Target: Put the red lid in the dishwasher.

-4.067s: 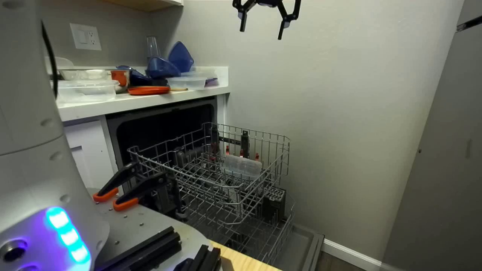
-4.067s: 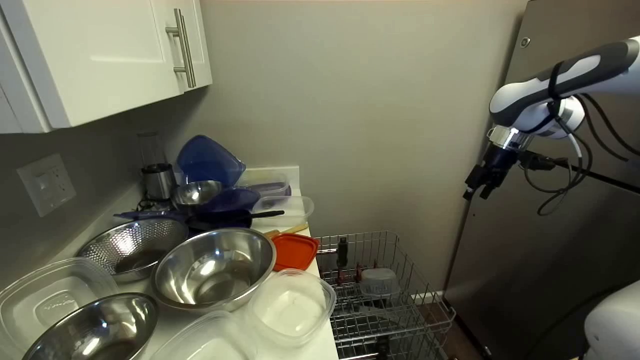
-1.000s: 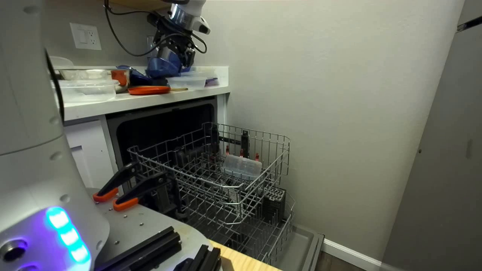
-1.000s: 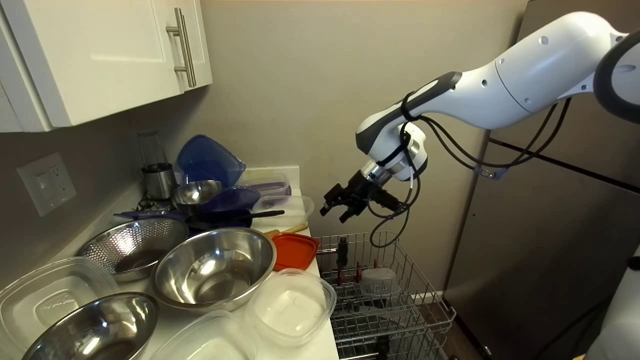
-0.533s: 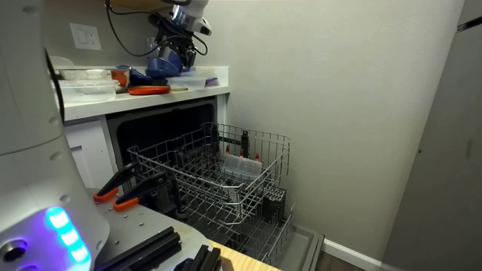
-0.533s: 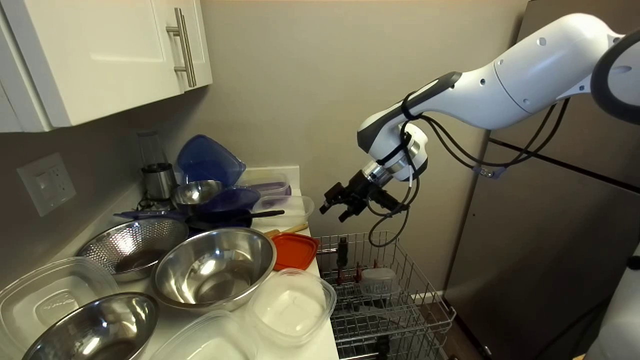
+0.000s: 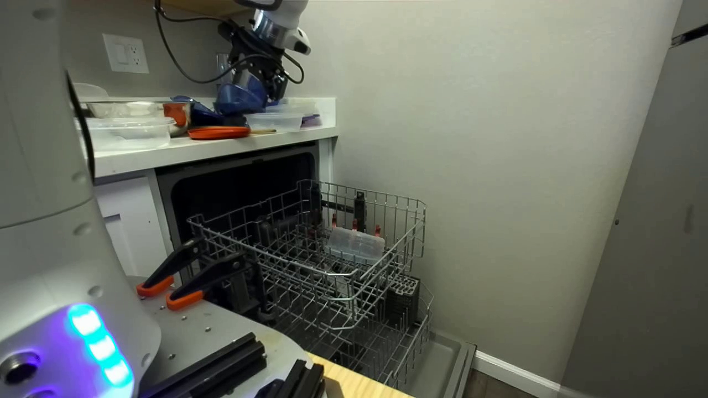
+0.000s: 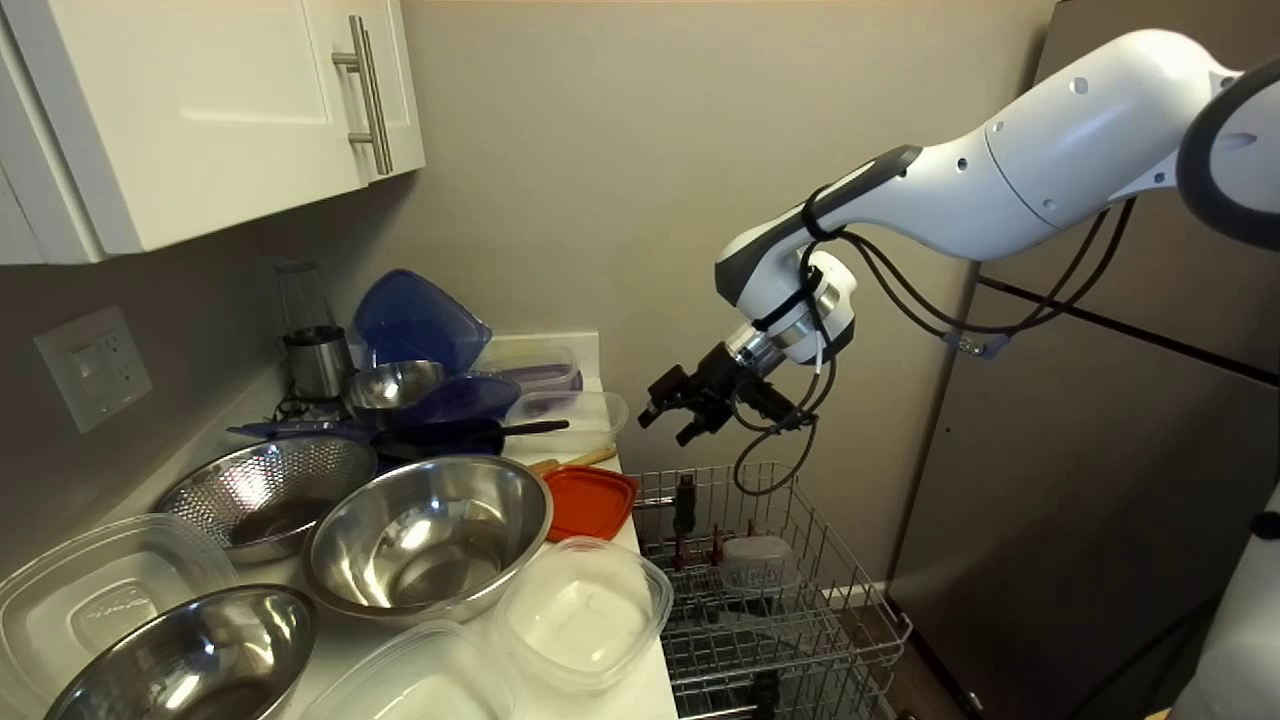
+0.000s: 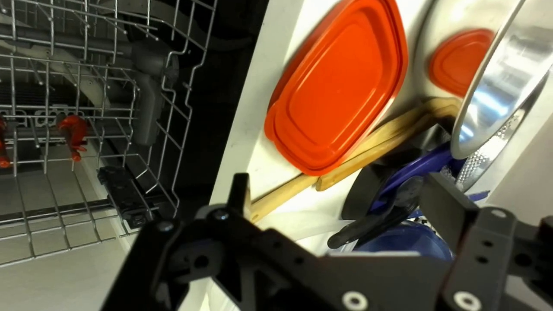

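We note gripper [image 8: 668, 425] hanging in air, jaws parted. Red lid [image 8: 588, 505] flat on bench [image 9: 261, 82], just beside steel bowl [image 8: 370, 530]. Dishwasher [image 7: 243, 188] below, rack [image 7: 338, 274] out past bench edge.

The white counter [image 9: 255, 112] carries a red lid [image 8: 590, 503] near its edge, wooden handles [image 9: 283, 194] next to the lid, a big shiny bowl [image 8: 430, 540], a bowl full of little holes [image 8: 270, 485], a clear tub [image 8: 585, 622] beside the big bowl, and another clear tub [image 8: 585, 430] near the handles.
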Controlling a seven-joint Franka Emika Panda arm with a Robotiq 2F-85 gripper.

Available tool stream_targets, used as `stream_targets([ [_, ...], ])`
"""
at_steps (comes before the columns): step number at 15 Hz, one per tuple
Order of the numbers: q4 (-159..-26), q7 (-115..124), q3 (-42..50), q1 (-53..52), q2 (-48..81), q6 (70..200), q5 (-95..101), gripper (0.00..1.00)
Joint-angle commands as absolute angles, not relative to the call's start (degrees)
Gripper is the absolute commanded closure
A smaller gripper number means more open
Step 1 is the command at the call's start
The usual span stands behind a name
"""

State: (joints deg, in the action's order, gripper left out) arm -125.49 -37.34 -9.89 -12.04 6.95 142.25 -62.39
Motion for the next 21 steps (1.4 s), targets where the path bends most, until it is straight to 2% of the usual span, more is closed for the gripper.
stream_targets([
  [1,-124.8,-44.69,-10.51,-9.85,8.84,141.13,-70.73,0.0],
  [9,-120.02,-56.03,-9.65,-8.1,17.67,132.77,-85.79,0.0],
  [21,-112.2,-55.65,-9.22,-9.29,29.24,124.9,-87.48,0.0],
])
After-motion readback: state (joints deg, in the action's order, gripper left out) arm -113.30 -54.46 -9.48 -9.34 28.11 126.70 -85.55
